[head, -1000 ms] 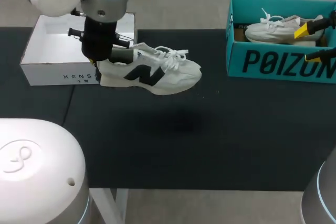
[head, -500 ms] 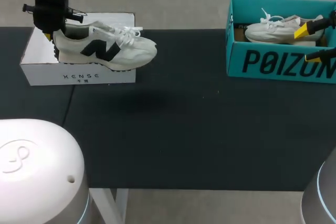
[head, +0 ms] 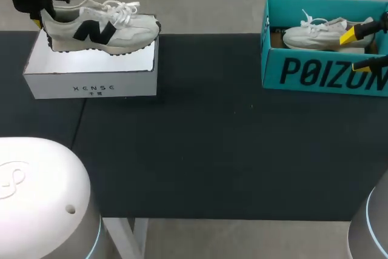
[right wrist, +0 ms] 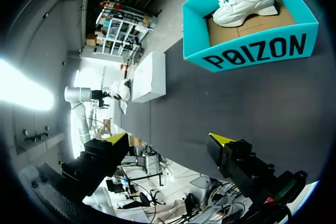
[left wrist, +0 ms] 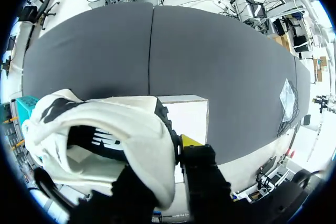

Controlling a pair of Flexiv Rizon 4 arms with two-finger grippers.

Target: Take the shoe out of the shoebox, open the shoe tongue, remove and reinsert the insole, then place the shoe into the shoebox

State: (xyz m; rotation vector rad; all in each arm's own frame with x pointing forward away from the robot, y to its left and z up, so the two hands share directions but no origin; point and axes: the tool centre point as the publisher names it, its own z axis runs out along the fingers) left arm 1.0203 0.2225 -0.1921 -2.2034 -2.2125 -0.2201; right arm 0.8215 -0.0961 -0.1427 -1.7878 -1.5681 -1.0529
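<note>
Shoe above white box
Left end effector clamps its heel; best lowered level, sole down, before letting go.

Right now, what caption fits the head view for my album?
Left gripper holds a white sneaker with a black letter over the white cardboard shoebox; another white sneaker lies in the teal box.

Shoes, 2: one white shoe with black side mark; one plain white shoe. Shoeboxes, 2: one white shoebox; one teal shoebox. Robot arms, 2: left arm; right arm. Grippers, yellow-tipped, 2: left gripper; right gripper. Table, dark-topped, 1.
</note>
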